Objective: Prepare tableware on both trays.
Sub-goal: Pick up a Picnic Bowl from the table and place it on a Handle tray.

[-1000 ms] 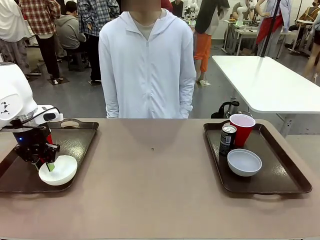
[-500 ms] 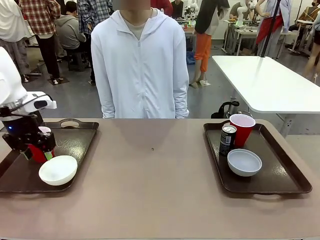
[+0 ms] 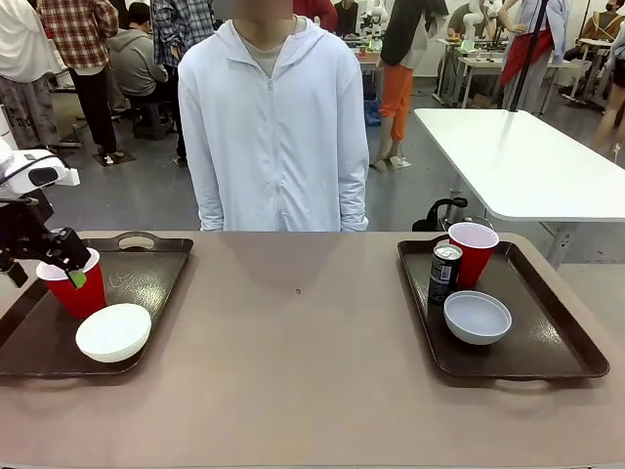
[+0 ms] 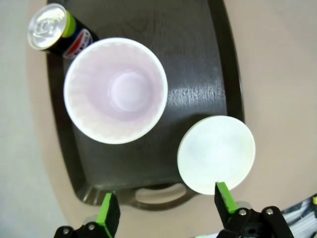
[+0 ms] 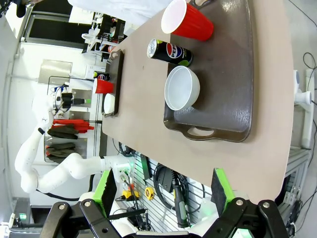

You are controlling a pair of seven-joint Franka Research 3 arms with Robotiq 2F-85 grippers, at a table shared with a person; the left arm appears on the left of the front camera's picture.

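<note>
From my remote seat, the nearest things on the left tray [image 3: 146,278] are a small white bowl [image 3: 113,332] at its front edge and, just behind it, a red cup [image 3: 73,285] standing upright. My left gripper [image 3: 39,259] hangs above that cup at the picture's left edge, fingers spread wide and holding nothing; its wrist view looks straight down into the cup's pale inside, with a dark can [image 4: 55,32] standing just beside the cup.

On the right tray [image 3: 566,342] a second white bowl [image 3: 477,317] sits nearest me, with a second can [image 3: 444,273] and a second red cup [image 3: 473,252] touching side by side behind it. My right gripper [image 5: 163,191], jaws spread and empty, hangs well back from that tray.

Across the table a person [image 3: 275,127] in a white hooded jacket stands facing me.
</note>
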